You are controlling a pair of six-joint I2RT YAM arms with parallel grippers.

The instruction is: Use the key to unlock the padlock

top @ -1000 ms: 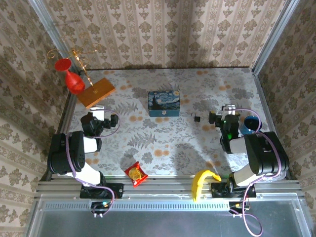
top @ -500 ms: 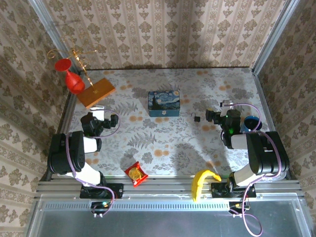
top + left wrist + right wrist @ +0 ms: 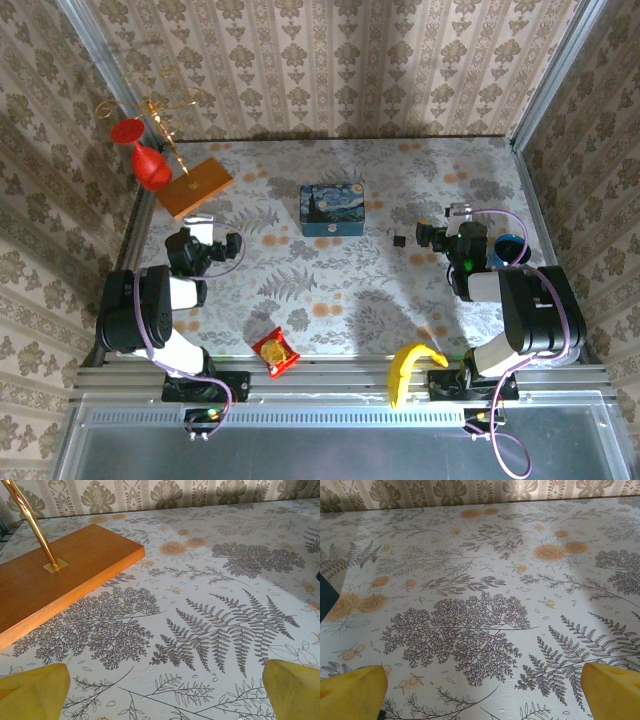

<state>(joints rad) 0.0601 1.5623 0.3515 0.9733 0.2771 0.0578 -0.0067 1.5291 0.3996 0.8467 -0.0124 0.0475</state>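
The padlock is a tiny dark lump on the floral tabletop, right of the blue tin and a short way left of my right gripper. That gripper is open, its yellow fingertips wide apart over bare patterned cloth. My left gripper sits at the table's left side. It is open too, nothing between its yellow fingertips, and it faces the wooden base. I cannot make out the key.
A blue starry-night tin stands mid-table; its dark edge shows at the left. A wooden base with a brass stand and a red vase sit back left. Near the front lie a banana and a red packet; a blue cup is far right.
The right arm shifted slightly and its gripper turned a little toward the left. The left arm has not moved. Both grippers stayed open.
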